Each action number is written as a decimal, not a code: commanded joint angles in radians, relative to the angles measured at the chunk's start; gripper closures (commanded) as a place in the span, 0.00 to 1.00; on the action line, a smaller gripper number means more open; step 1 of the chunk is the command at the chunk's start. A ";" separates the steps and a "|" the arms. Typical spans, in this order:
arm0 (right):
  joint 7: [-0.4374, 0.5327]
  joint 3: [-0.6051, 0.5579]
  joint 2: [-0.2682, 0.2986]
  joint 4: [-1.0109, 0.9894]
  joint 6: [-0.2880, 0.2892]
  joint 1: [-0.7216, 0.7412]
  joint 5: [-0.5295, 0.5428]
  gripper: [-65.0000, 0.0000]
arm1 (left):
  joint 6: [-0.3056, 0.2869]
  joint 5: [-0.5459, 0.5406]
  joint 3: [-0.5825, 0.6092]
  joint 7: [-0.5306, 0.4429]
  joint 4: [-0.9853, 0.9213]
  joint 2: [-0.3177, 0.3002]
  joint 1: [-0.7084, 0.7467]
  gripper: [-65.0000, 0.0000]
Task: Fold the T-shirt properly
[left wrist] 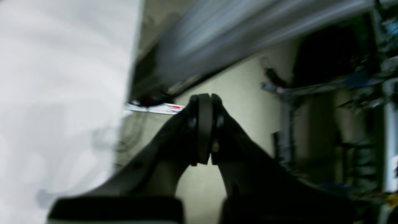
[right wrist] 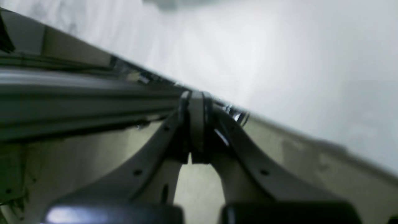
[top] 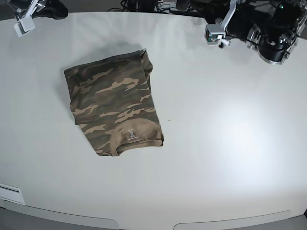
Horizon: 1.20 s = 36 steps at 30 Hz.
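Note:
The T-shirt (top: 112, 105) lies on the white table (top: 230, 134), left of centre, as a compact camouflage rectangle. Its tan collar with a small label (top: 132, 134) faces the near edge. Neither gripper touches it. My left gripper (left wrist: 205, 99) is shut with nothing between its fingers and hangs past the table's edge, by a metal rail. My right gripper (right wrist: 196, 95) is also shut and empty, over the table's rim. In the base view the left arm (top: 268, 33) sits at the far right corner and the right arm (top: 29, 14) at the far left corner.
Dark cables and equipment (top: 144, 5) crowd the table's far edge. A grey metal rail (left wrist: 248, 34) runs behind the left gripper, and a similar rail (right wrist: 77, 96) runs beside the right one. A white label (top: 9, 194) sits on the near left edge.

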 commanded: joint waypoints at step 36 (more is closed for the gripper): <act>0.375 -0.558 0.048 -0.747 0.001 -0.074 -0.595 1.00 | 0.060 0.654 -0.205 -0.358 -0.616 0.346 0.571 1.00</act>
